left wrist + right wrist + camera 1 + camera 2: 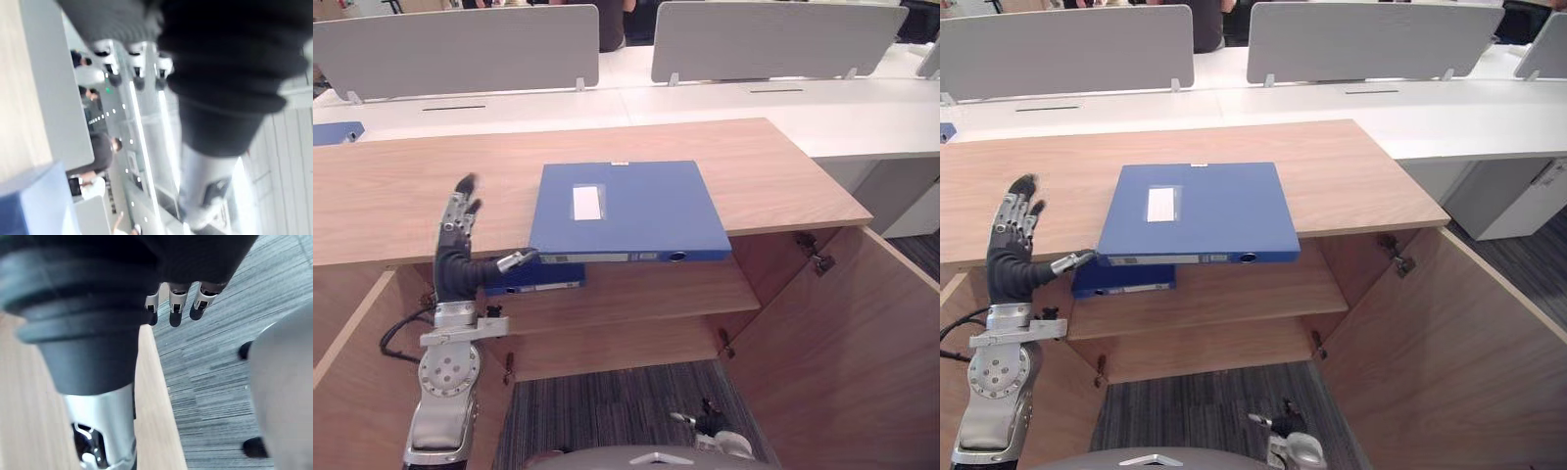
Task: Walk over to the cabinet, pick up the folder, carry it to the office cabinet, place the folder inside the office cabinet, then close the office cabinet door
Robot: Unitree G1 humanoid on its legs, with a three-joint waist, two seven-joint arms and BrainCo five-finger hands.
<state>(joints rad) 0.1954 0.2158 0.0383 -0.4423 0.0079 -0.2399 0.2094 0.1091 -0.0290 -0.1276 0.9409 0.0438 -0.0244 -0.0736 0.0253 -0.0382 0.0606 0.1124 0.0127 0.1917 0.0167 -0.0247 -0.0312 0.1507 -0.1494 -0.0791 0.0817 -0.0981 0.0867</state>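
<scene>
Ahead, white desks (822,108) with grey divider screens (460,49) stand behind the wood-grain cabinet (401,191). Its right door (842,333) stands open over striped grey carpet (607,401). The flat, matte blue folder (626,208) lies on the cabinet's top at the middle of the front edge, its spine just overhanging. Inside, a second blue folder (533,279) lies at the left end of the shelf (646,289). The left hand (455,257) stands upright at the front edge, fingers (460,211) straight and close together, thumb stretched to the folder's front left corner; I cannot tell whether it touches. The right hand (710,423) hangs low over the carpet, fingers loose, holding nothing.
</scene>
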